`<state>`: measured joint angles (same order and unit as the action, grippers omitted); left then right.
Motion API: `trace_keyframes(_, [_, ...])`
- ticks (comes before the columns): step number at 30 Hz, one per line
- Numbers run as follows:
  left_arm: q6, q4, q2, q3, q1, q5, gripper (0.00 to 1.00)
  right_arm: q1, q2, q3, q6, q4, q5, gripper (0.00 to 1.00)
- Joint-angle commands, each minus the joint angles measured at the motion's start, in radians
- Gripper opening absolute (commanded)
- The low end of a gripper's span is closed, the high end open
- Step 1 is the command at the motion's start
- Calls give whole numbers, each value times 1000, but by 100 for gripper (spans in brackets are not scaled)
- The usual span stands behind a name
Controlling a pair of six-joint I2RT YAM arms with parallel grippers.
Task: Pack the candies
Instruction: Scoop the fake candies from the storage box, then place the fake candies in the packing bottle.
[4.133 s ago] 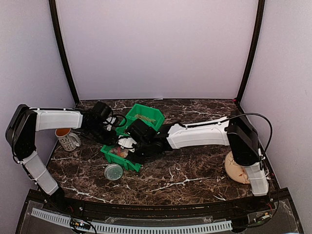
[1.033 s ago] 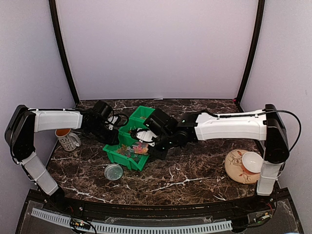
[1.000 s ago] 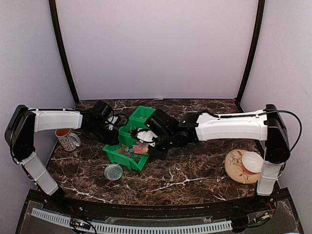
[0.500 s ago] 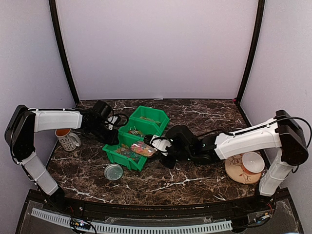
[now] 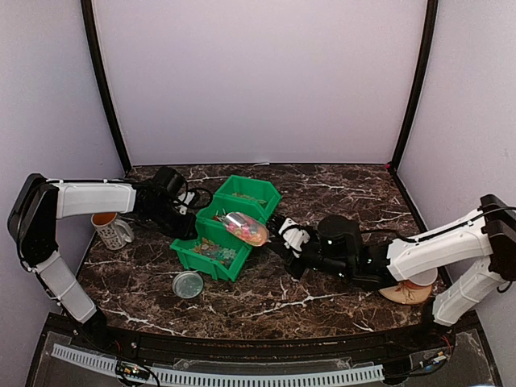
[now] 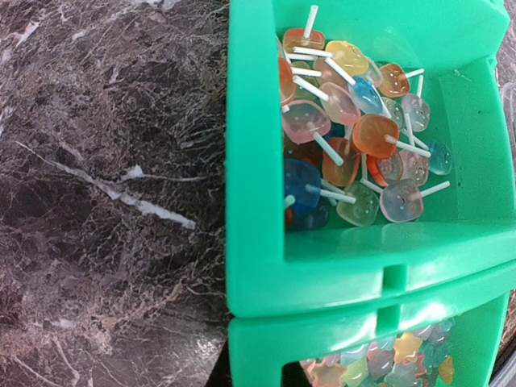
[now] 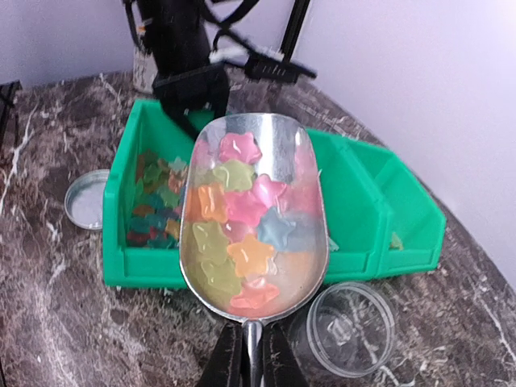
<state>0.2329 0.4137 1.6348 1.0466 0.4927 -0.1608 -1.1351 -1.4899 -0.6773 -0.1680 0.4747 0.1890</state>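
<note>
Star-shaped candies point(image 7: 242, 234) in mixed colours fill a metal scoop point(image 5: 244, 228), which hangs level above the green bins. My right gripper point(image 7: 254, 363) is shut on the scoop's handle, just right of the bins in the top view point(image 5: 284, 239). More candies point(image 5: 211, 251) lie in the nearest green bin point(image 5: 193, 263). My left gripper point(image 5: 184, 219) is shut on that bin's far rim, where the right wrist view shows it too point(image 7: 191, 93). A clear round cup point(image 7: 347, 326) stands open on the table below the scoop's right side.
The middle bin point(image 6: 258, 274) holds lollipops point(image 6: 347, 137); a third bin point(image 5: 248, 196) stands behind it. A round lid point(image 5: 188, 284) lies in front of the bins. A mug point(image 5: 109, 230) stands at the left and a plate point(image 5: 407, 292) at the right under my right arm.
My right arm has drawn back to the right and lifted the loaded scoop out of the nearest bin. The left arm has stayed still, and the bins have shifted slightly to the right.
</note>
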Motion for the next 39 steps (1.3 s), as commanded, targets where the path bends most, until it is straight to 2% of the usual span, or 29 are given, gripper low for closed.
trace_keyframes(1, [18, -111, -68, 62, -2, -66, 0, -6, 75, 49, -28, 225, 66, 0])
trace_keyframes(4, [16, -109, -69, 63, -3, -64, 0, -6, 106, 72, -42, 237, 126, 0])
trace_keyframes(7, [13, -102, -71, 66, -4, -56, 0, 1, 153, 75, -60, 172, 184, 0])
trace_keyframes(17, [3, -65, -104, 79, -4, -6, 0, 48, 316, -30, 3, -343, 301, 0])
trace_keyframes(22, [7, -60, -104, 84, -4, -19, 0, 49, 275, -103, 57, -566, 339, 0])
trace_keyframes(39, [8, -52, -103, 87, -4, -6, 0, 49, 103, -333, 117, -954, 358, 0])
